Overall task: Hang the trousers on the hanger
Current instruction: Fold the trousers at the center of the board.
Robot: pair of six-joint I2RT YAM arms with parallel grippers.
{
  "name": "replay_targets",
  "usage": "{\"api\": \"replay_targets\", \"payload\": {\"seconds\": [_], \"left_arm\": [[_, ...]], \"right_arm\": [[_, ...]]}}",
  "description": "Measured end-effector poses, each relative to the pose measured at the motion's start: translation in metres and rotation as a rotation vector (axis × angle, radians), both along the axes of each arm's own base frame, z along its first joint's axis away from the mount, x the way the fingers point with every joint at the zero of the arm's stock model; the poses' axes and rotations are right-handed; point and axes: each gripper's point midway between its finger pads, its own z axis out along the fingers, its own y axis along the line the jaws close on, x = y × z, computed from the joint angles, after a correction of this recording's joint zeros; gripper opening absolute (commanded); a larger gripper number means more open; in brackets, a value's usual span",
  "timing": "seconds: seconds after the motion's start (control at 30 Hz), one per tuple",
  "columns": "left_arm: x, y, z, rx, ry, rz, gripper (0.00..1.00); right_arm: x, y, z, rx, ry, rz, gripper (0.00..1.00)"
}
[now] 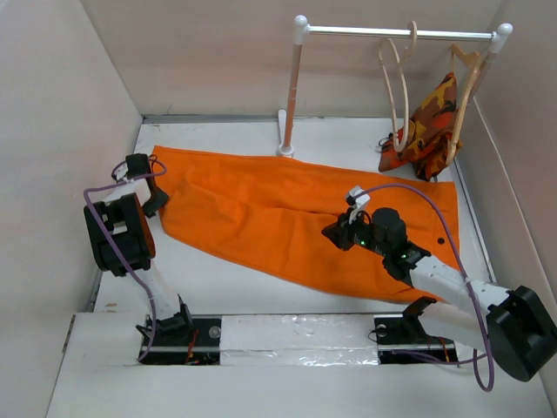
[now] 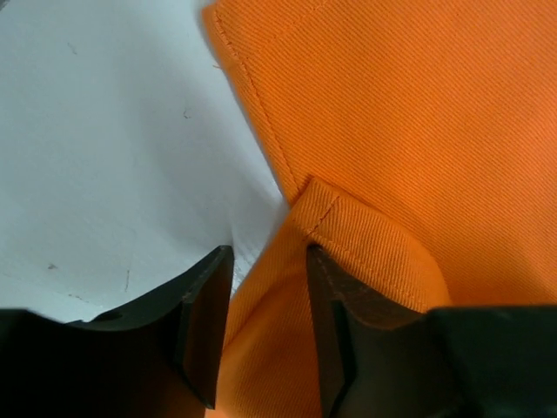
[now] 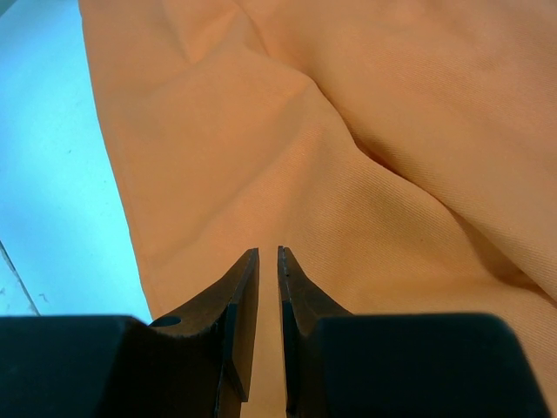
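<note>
Trousers (image 1: 278, 218) lay flat across the white table (image 1: 218, 283) in the top view. The hanger (image 1: 396, 87) hung on the rail (image 1: 396, 32) behind them, beside a camouflage garment (image 1: 431, 122). The left gripper (image 1: 157, 202) was at the left edge of the cloth and the right gripper (image 1: 338, 233) over its middle.

In the left wrist view, the 2 fingers (image 2: 204, 322) stood apart with a fold of orange cloth between them; we could not tell whether they pinched it.

In the right wrist view, the fingers (image 3: 239, 322) were almost together over the cloth, gripping nothing.
</note>
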Motion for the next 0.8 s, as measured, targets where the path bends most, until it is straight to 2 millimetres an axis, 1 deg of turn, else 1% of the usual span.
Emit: {"api": "replay_targets", "payload": {"seconds": [0.03,0.07,0.13,0.17,0.3,0.43,0.5,0.53,0.57,0.6,0.63,0.67,0.77,0.8], "left_arm": [[0.0,0.0,0.0,-0.001,-0.001,-0.002,0.32],[0.001,0.0,0.0,-0.002,-0.003,-0.003,0.22],[0.003,-0.001,-0.001,-0.005,-0.008,-0.001,0.11],[0.004,-0.001,-0.001,-0.007,-0.012,-0.003,0.0],[0.009,-0.001,-0.001,-0.013,-0.02,-0.007,0.0],[0.008,0.0,0.0,-0.005,-0.019,-0.002,0.0],[0.006,0.0,0.005,0.001,-0.019,0.0,0.0],[0.004,0.001,0.01,0.007,-0.026,0.002,0.0],[0.002,0.001,0.018,0.014,-0.043,0.004,0.0],[0.001,0.0,0.031,0.021,-0.072,0.004,0.0],[-0.002,-0.001,0.045,0.03,-0.106,0.003,0.0],[-0.004,-0.002,0.064,0.042,-0.155,0.002,0.0],[-0.015,-0.005,0.138,0.102,-0.365,0.0,0.0],[-0.02,-0.007,0.163,0.126,-0.445,0.0,0.0]], "right_arm": [[0.0,0.0,0.0,-0.001,0.001,0.0,0.21],[0.0,0.0,-0.001,-0.002,0.003,0.0,0.21],[0.0,0.0,-0.001,-0.002,0.003,0.0,0.2],[0.0,0.0,-0.001,-0.002,0.003,0.0,0.21],[0.0,-0.001,-0.001,-0.005,0.004,-0.004,0.21],[0.0,-0.001,-0.002,-0.006,0.004,-0.005,0.21],[-0.001,0.001,-0.001,-0.006,0.005,0.0,0.21],[-0.001,0.001,-0.002,-0.006,0.005,0.001,0.21],[-0.001,0.001,-0.002,-0.007,0.005,0.001,0.21],[-0.001,0.001,-0.002,-0.008,0.005,0.0,0.21],[-0.001,0.0,-0.001,-0.008,0.004,-0.003,0.2],[-0.001,-0.001,0.0,-0.009,0.002,-0.009,0.2],[0.0,-0.004,0.005,-0.01,-0.021,-0.028,0.15],[0.001,-0.006,0.008,-0.009,-0.029,-0.036,0.11]]}}
